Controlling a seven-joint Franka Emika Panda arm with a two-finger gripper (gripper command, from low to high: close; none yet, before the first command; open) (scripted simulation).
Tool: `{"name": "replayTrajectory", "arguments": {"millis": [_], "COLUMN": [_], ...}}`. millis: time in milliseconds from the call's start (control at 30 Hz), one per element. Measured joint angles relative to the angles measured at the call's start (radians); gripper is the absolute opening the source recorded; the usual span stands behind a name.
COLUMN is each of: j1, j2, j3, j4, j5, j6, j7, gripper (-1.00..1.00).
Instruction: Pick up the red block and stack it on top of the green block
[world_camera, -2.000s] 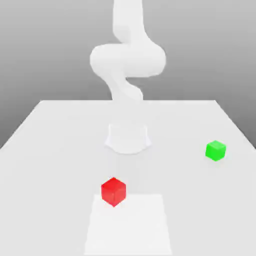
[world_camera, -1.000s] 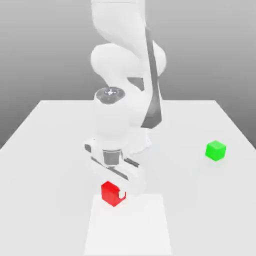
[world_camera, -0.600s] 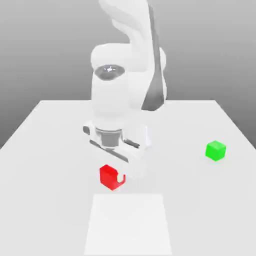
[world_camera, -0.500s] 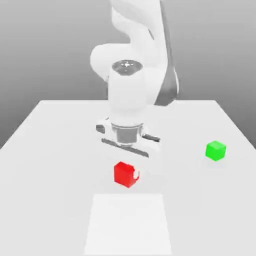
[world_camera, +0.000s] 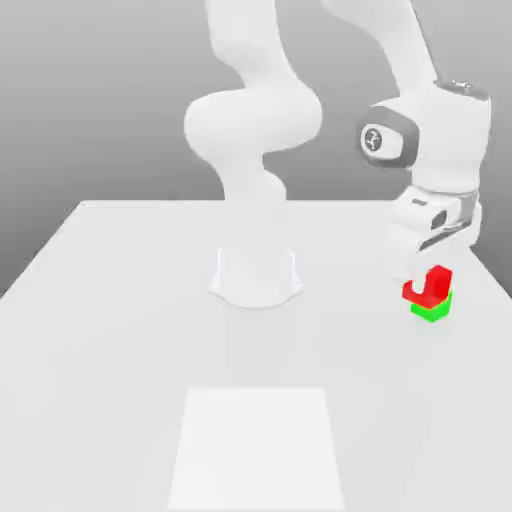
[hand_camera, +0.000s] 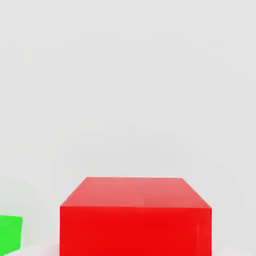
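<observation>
The pincer (world_camera: 430, 283) was clamped tight on the red block (world_camera: 436, 284), right above the green block (world_camera: 432, 310) at the surface's (world_camera: 120, 330) right edge.

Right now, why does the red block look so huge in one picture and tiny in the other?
Hand view: the camera sits close to the red block, so it looms large. Exterior view: seen from farther off, it looks small above the green block.
</observation>
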Motion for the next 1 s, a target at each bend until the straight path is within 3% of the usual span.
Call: {"name": "replayTrajectory", "arguments": {"millis": [167,1000], "j1": [0.162,0.033], "j2": [-0.007,0.204], "j3": [0.075,0.153], "j4": [0.006,0.012], "j5": [0.024,-0.227], "j6": [-0.012,0.190], "j7": [-0.107,0.056], "gripper": [-1.00,-1.00]}}
